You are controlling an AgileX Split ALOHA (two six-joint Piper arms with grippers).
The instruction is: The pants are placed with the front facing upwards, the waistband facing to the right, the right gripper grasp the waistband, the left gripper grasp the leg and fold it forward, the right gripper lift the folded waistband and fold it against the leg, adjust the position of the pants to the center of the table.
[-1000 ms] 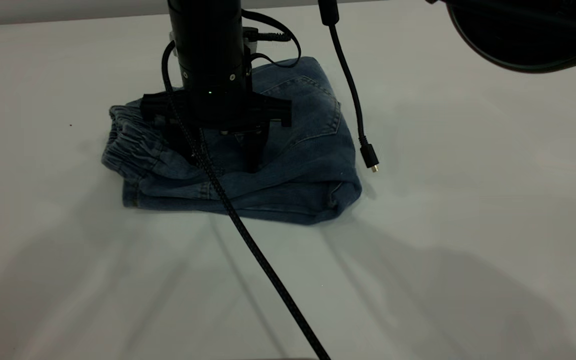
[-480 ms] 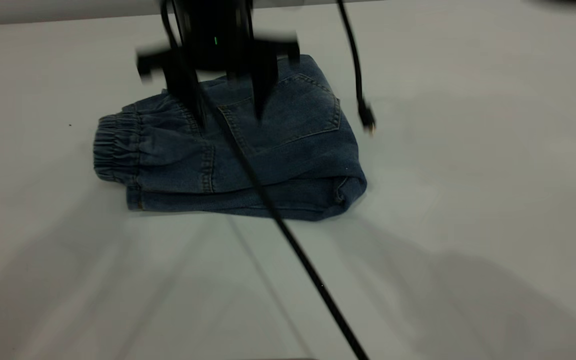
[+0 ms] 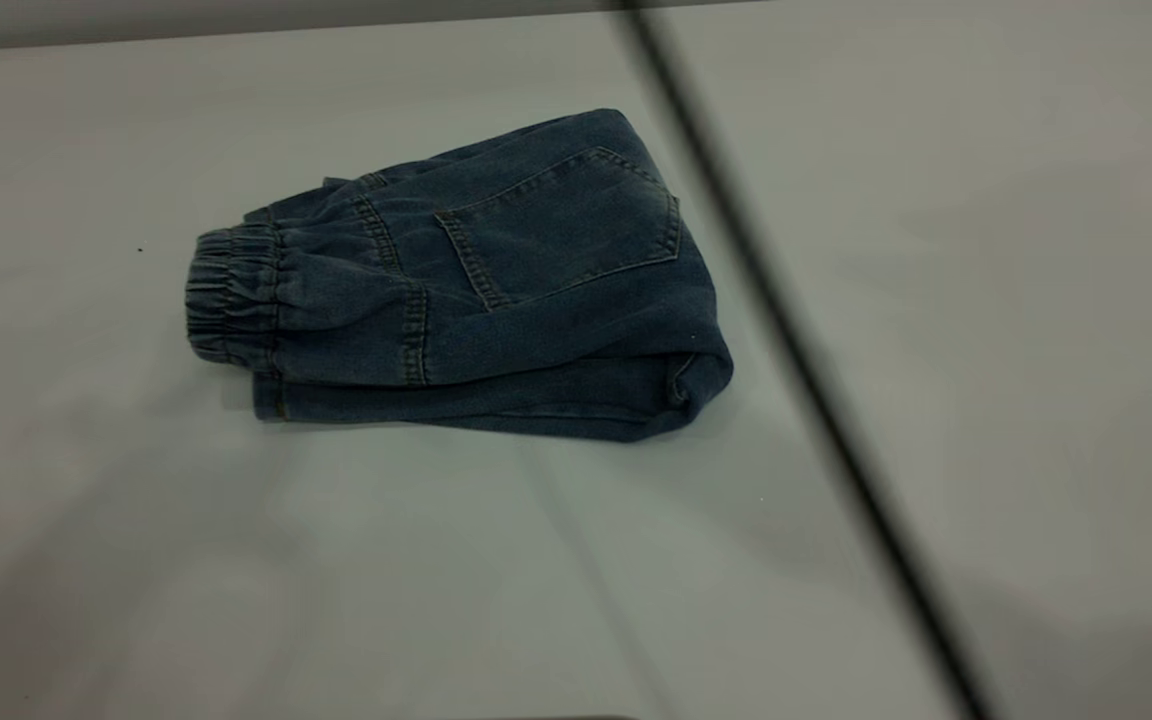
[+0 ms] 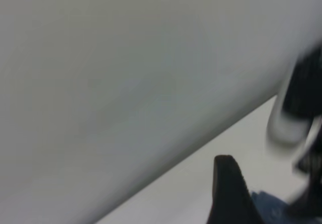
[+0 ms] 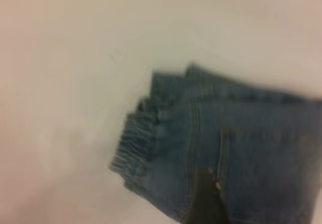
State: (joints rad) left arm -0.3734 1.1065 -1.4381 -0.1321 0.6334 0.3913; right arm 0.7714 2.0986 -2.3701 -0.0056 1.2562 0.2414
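The pants [image 3: 496, 300] lie folded into a compact bundle on the table [image 3: 136, 560], back pocket [image 3: 561, 225] up. The gathered waistband [image 3: 226, 310] points to the exterior view's left. Neither gripper shows in the exterior view. The right wrist view looks down on the pants [image 5: 251, 148] and the waistband [image 5: 132, 151] from above, with only a dark piece of my right gripper [image 5: 206, 201] at the picture's edge, apart from the cloth. In the left wrist view a black piece of my left gripper [image 4: 229, 191] shows over bare table, with a corner of denim [image 4: 269, 209] beside it.
A blurred black cable [image 3: 806, 370] crosses the exterior view diagonally, right of the pants. A blurred black and pale part of the other arm [image 4: 297, 113] shows in the left wrist view. Bare tabletop surrounds the bundle on all sides.
The gripper that stood on the pants has let go and risen out of the exterior view. The cable has swung to the right. The pants have settled flatter.
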